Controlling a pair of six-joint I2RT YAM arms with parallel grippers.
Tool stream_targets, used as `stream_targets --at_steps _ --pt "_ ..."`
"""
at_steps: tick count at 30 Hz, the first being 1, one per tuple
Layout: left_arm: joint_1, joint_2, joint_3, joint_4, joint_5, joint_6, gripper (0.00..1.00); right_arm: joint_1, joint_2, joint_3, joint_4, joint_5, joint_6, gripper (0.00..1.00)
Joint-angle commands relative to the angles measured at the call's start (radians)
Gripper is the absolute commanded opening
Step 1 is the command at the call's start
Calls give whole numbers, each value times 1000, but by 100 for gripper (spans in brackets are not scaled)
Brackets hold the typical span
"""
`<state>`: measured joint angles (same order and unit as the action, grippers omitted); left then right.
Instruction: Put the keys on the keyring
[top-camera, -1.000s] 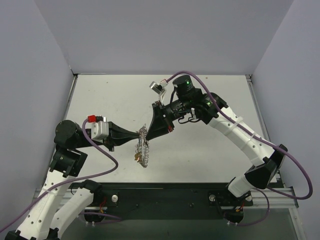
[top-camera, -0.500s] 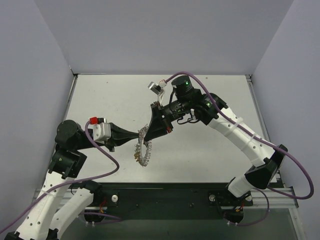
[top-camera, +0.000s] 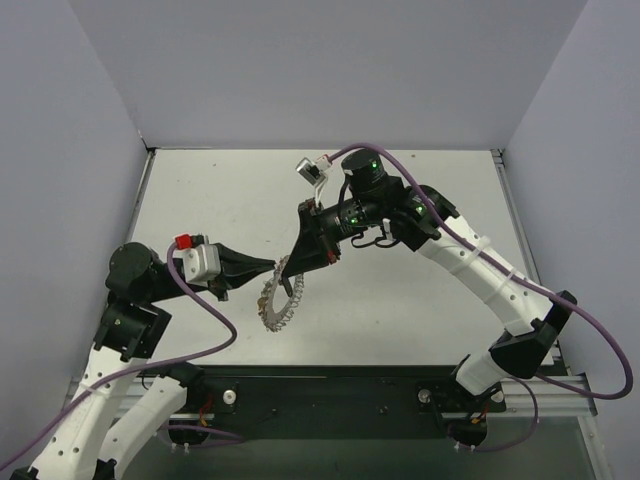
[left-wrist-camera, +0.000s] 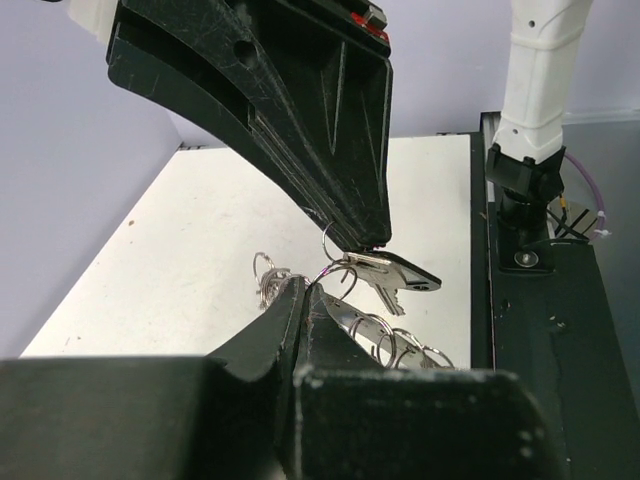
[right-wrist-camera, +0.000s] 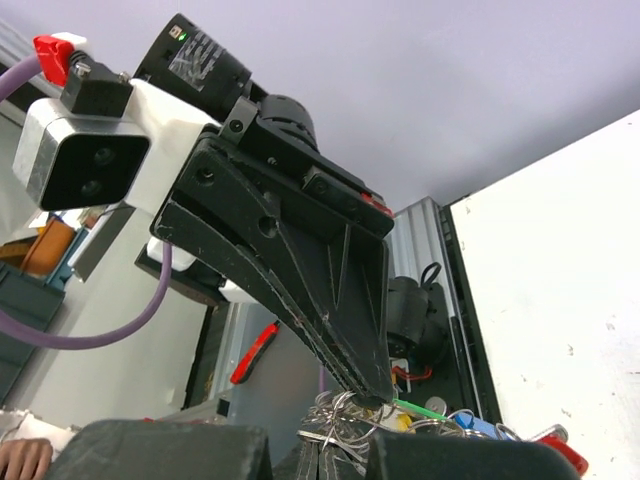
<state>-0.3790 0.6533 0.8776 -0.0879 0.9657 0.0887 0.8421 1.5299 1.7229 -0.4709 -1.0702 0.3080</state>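
Note:
The keyring (top-camera: 268, 306), a silvery toothed ring, hangs between both arms above the table, tilted with its face showing. My left gripper (top-camera: 272, 266) is shut on its upper rim; in the left wrist view the shut fingertips (left-wrist-camera: 300, 292) pinch the keyring (left-wrist-camera: 400, 338), which carries several small split rings. My right gripper (top-camera: 293, 272) comes down from the right and is shut on a silver key (left-wrist-camera: 392, 272) whose small ring touches the keyring. In the right wrist view, more keys (right-wrist-camera: 470, 425) with yellow, blue and red heads hang beside a cluster of rings (right-wrist-camera: 350, 412).
The white table (top-camera: 420, 300) lies below, with grey walls on three sides. The black base rail (top-camera: 330, 385) runs along the near edge. Purple cables loop from both arms.
The keyring has turned from edge-on to showing its face, its lower part swinging left. Both gripper tips have shifted slightly left and stayed shut.

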Motion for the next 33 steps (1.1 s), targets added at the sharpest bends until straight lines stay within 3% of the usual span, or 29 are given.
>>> stream_targets --at_steps 1,33 --pt "2 -21 31 -42 -96 37 0 18 -27 58 26 1 46 0" --pt "-9 16 161 -361 -246 263 0 14 45 104 21 118 235 0"
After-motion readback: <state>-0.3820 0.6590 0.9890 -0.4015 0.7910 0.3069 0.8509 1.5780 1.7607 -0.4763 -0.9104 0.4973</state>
